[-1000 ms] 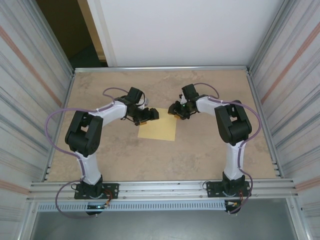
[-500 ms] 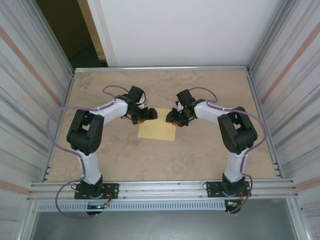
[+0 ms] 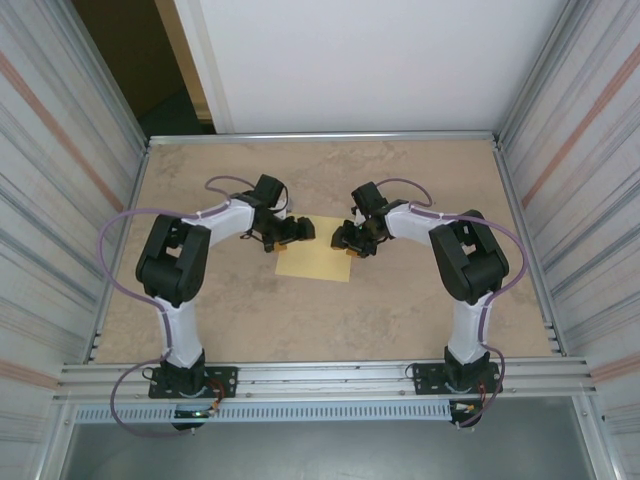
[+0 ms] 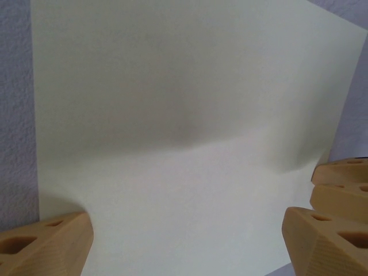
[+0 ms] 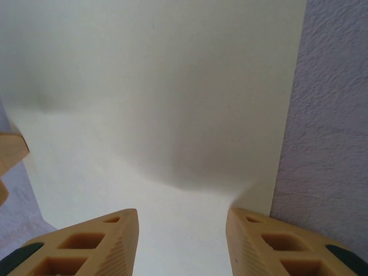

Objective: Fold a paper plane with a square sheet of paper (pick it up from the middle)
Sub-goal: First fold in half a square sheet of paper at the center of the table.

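Note:
The square sheet of paper [image 3: 314,263] lies flat on the table, plain yellow, with no fold that I can see. My left gripper [image 3: 293,232] hangs low over its far left part, open wide, with the paper [image 4: 184,115] spanning the gap between its tan fingers [image 4: 49,241]. My right gripper [image 3: 348,240] sits over the far right corner, open, jaws apart with the sheet [image 5: 155,98] between and below them. Soft shadows cross the paper in both wrist views. The right gripper's fingertips [image 4: 344,184] show at the left wrist view's right edge.
The sheet rests mid-table on a beige marbled top [image 3: 420,300]. Metal rails edge the table, with ribbed walls on the left [image 3: 60,200] and on the right [image 3: 590,200]. Bare table lies in front of the sheet, toward the arm bases.
My right gripper has moved nearer, onto the sheet's far right corner. My left gripper has opened a little wider and stayed in place. The sheet has barely shifted.

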Controlling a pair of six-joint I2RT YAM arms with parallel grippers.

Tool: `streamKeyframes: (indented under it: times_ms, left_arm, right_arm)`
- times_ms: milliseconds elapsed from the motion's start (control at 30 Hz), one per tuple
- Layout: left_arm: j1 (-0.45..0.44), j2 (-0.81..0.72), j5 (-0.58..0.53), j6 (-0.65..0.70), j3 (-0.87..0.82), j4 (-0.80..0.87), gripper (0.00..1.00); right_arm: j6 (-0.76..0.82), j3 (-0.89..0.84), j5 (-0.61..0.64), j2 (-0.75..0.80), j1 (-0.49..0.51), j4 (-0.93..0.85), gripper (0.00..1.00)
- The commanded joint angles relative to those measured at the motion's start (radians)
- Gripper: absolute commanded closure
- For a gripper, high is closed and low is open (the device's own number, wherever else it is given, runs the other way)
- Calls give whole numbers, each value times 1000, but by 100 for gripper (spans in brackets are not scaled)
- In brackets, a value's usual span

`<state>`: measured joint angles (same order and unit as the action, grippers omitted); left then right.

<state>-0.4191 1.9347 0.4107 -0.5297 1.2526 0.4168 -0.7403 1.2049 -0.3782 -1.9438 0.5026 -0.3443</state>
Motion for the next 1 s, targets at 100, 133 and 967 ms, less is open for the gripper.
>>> streamKeyframes:
  times_ms: [100,133,967]
  left_arm:
    - [11,9,14,-30,-89,-43,10]
    - [11,6,15,-36,-96,-49,10]
    - [33,-43,-9,-72,-166,-123,17]
  right_arm:
    - [-51,9,-33,-91,0,49,55]
    - [-56,13,-41,-95,1,58,55]
    - [-67,120,-189,-216,57,109,61]
